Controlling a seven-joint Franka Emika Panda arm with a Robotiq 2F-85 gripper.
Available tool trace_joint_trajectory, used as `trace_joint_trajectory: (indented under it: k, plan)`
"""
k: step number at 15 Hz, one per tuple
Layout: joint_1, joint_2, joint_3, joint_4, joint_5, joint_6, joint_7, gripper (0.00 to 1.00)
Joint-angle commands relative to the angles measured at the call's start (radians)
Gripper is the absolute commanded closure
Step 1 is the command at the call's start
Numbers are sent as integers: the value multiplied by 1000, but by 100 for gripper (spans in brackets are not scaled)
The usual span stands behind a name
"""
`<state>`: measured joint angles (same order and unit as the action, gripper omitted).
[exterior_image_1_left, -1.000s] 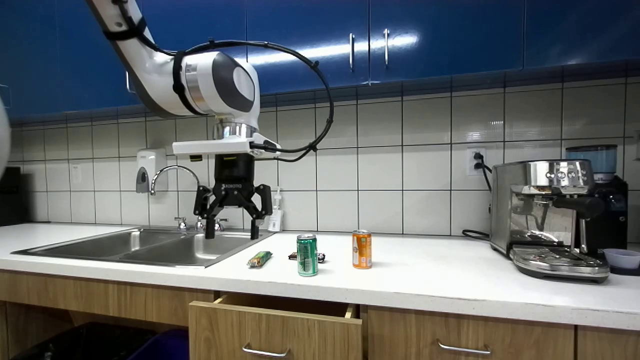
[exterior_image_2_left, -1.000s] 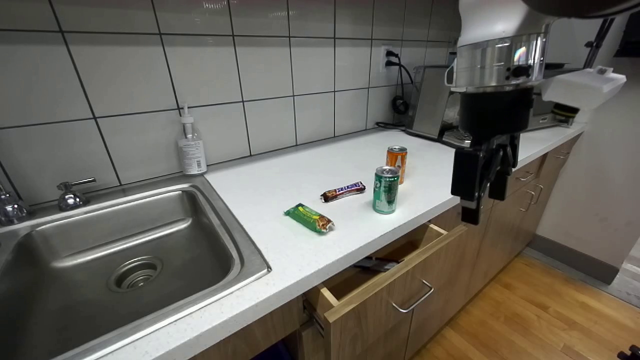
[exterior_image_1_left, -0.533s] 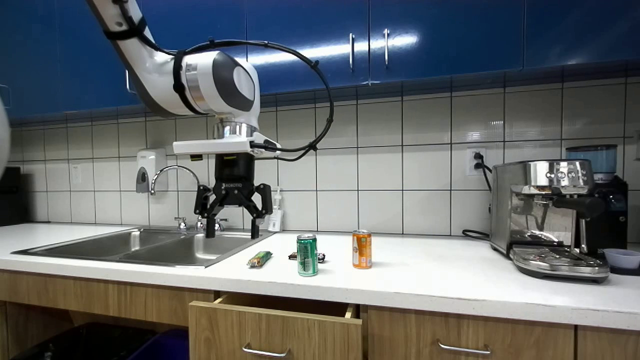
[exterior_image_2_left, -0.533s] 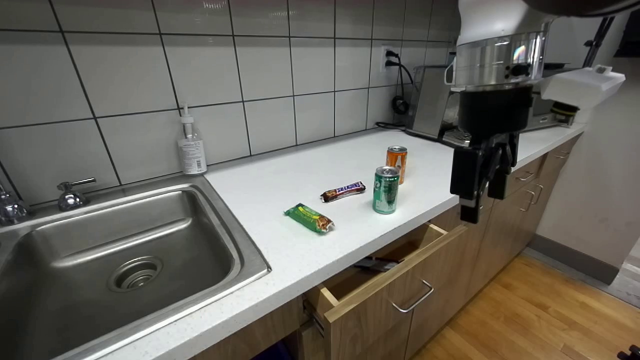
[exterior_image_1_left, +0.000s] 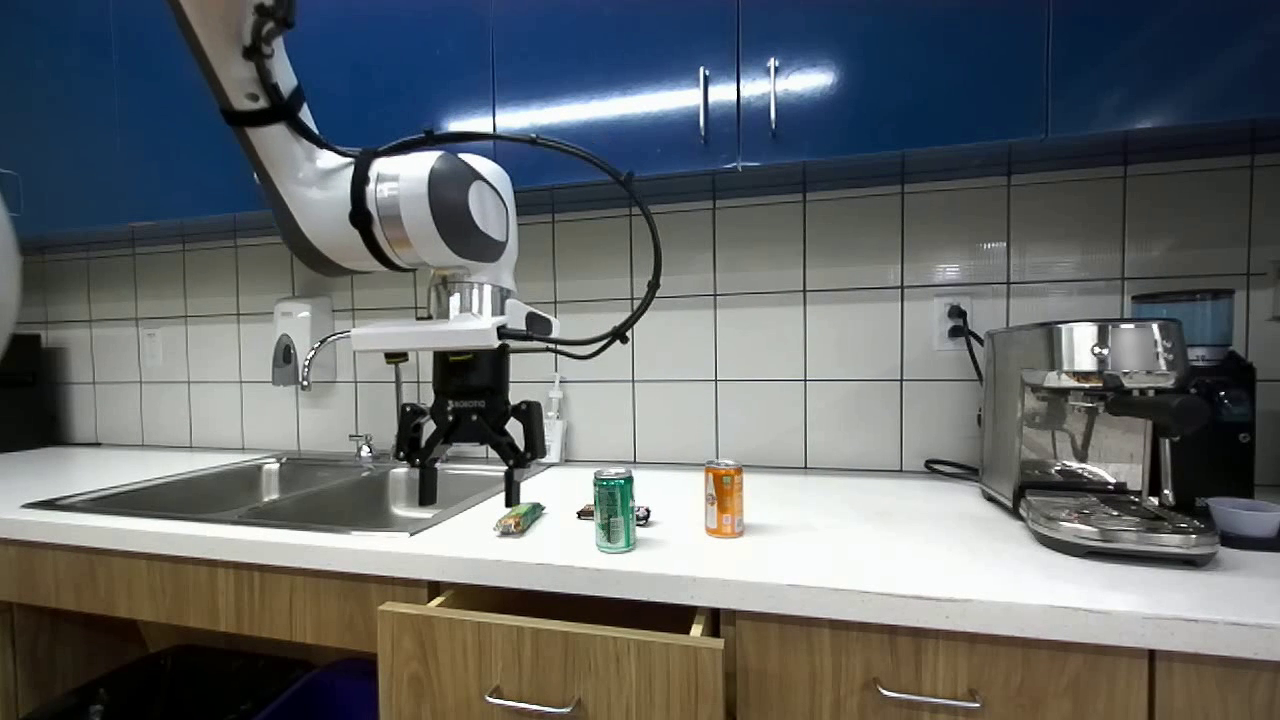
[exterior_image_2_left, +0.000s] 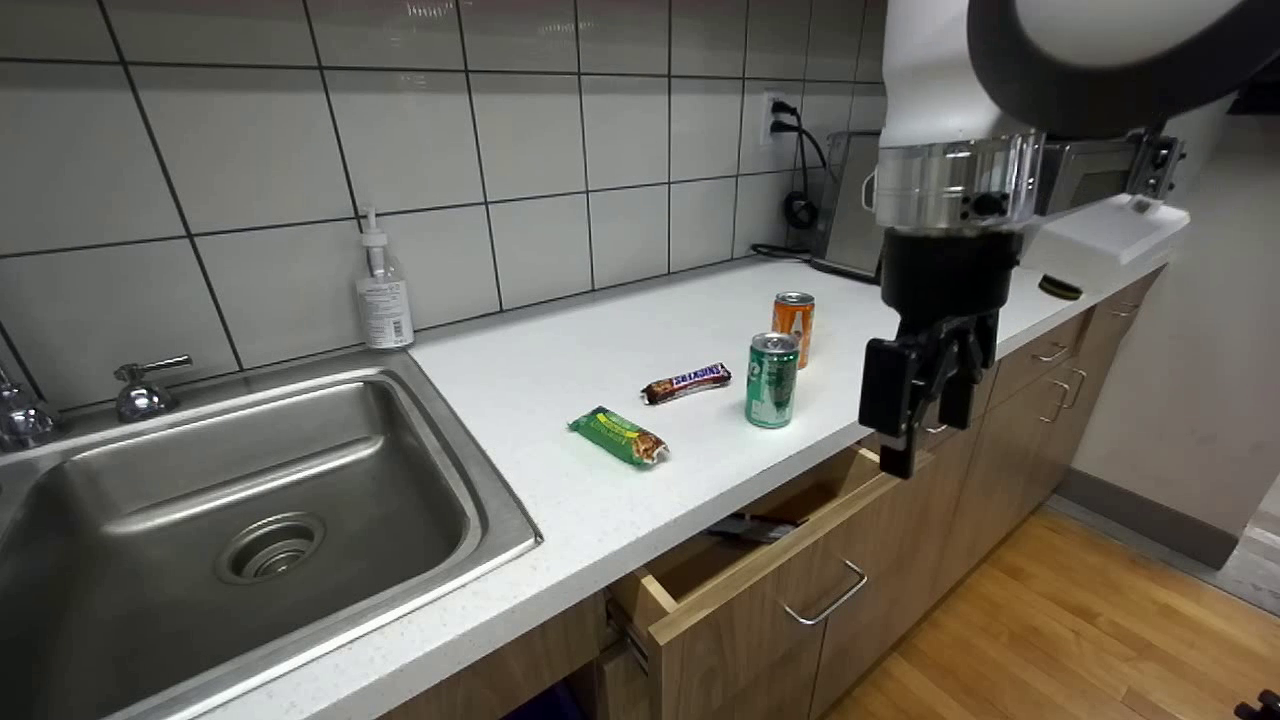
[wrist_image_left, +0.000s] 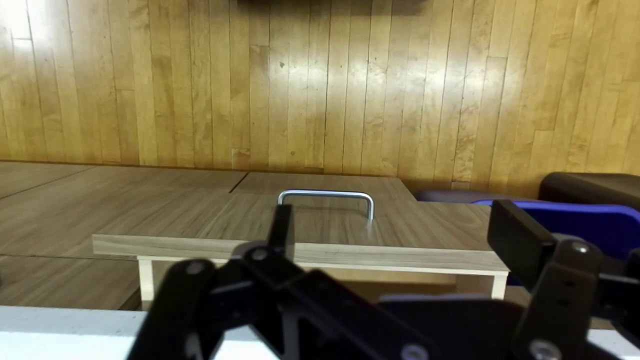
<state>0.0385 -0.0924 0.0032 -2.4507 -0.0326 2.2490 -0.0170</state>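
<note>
Surface (exterior_image_2_left: 520, 390): white, sweeping from lower left to upper right of the frame in an exterior view.
Drawer (exterior_image_1_left: 550, 660): partway out below the surface's edge, bottom centre of the frame in an exterior view. Its front's long axis runs level, side to side; the front points toward the viewer.
Pincer (exterior_image_1_left: 470, 490): left of centre in an exterior view, jaws spread wide, nothing between them, hanging higher than the drawer and touching nothing. By judgement, an approach at the drawer is in hand; the next move calls for lowering just outside the surface's edge, jaws lined up with the drawer's front.
Handle (wrist_image_left: 325, 193): slim metal bar in the middle of the wrist view, its long axis along the drawer's front; seen between the jaws but well beyond them, closer to the jaw at left.
Green can (exterior_image_2_left: 772, 385): upright, right of centre in an exterior view.
Orange can (exterior_image_1_left: 725, 500): upright, right of the green can in an exterior view.
Green bar (exterior_image_2_left: 618, 437): flat, slanting upper left to lower right.
Brown bar (exterior_image_2_left: 686, 383): flat, near the green can, slanting lower left to upper right.
</note>
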Motion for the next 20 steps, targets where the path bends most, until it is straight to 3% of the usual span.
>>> trace_joint_trajectory:
  k: [1,20]
  plan:
    - [-7,97,11,32,-25,92,29,0]
    - [9,414,-10,151,-33,389,56,0]
